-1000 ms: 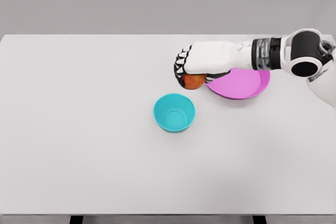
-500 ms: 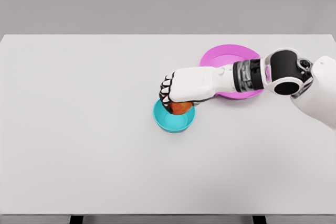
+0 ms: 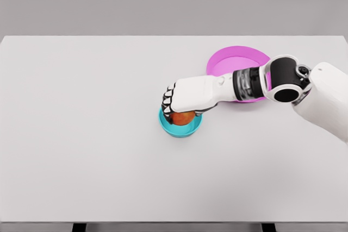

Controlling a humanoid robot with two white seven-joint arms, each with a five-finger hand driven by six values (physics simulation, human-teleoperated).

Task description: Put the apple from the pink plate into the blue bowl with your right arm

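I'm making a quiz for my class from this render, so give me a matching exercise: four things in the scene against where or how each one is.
Things:
1. apple
2. blue bowl
3. pink plate
4. right hand

States:
A. holds nothing, partly behind the forearm
B. curled around the fruit
C. near the table's middle, under the hand
D. gripped, low over the bowl

Pairs: 1-D, 2-C, 3-A, 4-B
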